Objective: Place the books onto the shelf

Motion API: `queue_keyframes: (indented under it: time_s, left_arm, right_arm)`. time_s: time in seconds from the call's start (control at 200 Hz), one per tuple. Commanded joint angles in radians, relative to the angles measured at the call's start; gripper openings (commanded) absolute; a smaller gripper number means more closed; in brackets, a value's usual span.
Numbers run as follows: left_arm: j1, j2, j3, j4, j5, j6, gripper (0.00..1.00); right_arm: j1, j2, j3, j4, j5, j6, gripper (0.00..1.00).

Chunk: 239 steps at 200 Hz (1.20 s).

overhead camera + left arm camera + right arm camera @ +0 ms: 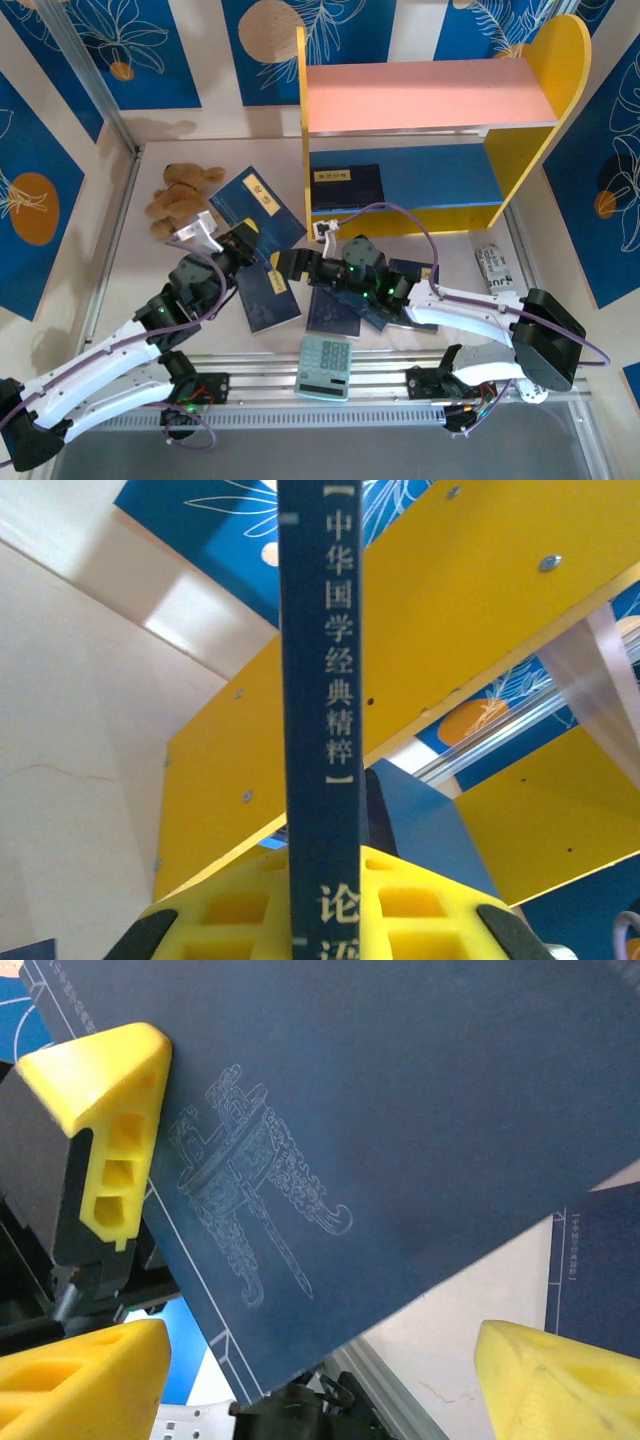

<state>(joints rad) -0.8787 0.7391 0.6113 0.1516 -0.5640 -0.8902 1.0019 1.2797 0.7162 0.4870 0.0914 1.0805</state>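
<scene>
Left wrist: clamped edge-on between the moulded yellow fingers (230,915) of the left gripper (322,905), a thin navy book (320,730), spine to the lens, pale printed characters running up its length. Gripped low on the spine, probably to leave the long free edge to the right gripper, the shelf (470,610) looming just beyond the fingertips as flat yellow panels dotted with small screw heads.

Right wrist: met the same navy book (400,1110) ahead of and above the right gripper (320,1360), cover matte, smooth, finely line-printed with an ornate vessel. Stood spread wide there, blocky yellow fingers (545,1380) well clear of the cover. Held nothing. Pinched at the cover's left edge by one of the left gripper's fingers (105,1130), hollowed with square cells.

Top external: raised and tilted just ahead of the left gripper (240,243), the navy book (258,205), yellow title label upward; set close beside its lower corner, the right gripper (290,263). Looked like a hand-over, with the right gripper about to take this volume before any shelving.

Already laid flat on the blue lower board (440,180), well ahead of both grippers: one shelved book (345,185). Strewn flat on the pale table (135,270) under and beside the right gripper: the other books (335,310), slim, hard-edged rectangles, overlapping. Behind that gripper, toward the arm bases: a mint-green calculator (325,368). Out past the left gripper: a brown plush toy (180,195), soft and shaggy.
</scene>
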Motion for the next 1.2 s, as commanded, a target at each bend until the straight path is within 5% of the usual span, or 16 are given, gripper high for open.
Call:
queue_keyframes:
  time_s: [0.0, 0.37, 0.75, 0.86, 0.98, 1.191]
  left_arm:
    - [-0.040, 0.012, -0.024, 0.176, -0.054, -0.010, 0.00]
    - [-0.140, 0.076, -0.049, 0.335, -0.120, 0.031, 0.00]
    - [-0.165, 0.127, -0.056, 0.371, -0.130, -0.002, 0.00]
    - [-0.167, 0.131, -0.061, 0.362, -0.135, -0.011, 0.34]
    - [-0.167, 0.097, -0.068, 0.333, -0.165, 0.015, 0.61]
    - [-0.164, -0.026, 0.026, 0.029, -0.289, 0.170, 0.75]
  right_arm:
    - [0.000, -0.016, 0.000, 0.046, 0.045, 0.024, 0.80]
    - [-0.003, -0.029, -0.051, 0.099, 0.077, 0.074, 0.58]
    - [-0.048, -0.080, -0.112, 0.111, 0.104, 0.041, 0.14]
    - [-0.064, -0.113, -0.125, 0.092, 0.096, 0.010, 0.03]
    - [-0.087, -0.188, -0.126, -0.002, 0.053, -0.073, 0.00]
    - [-0.210, -0.456, -0.081, -0.515, -0.122, -0.239, 0.00]
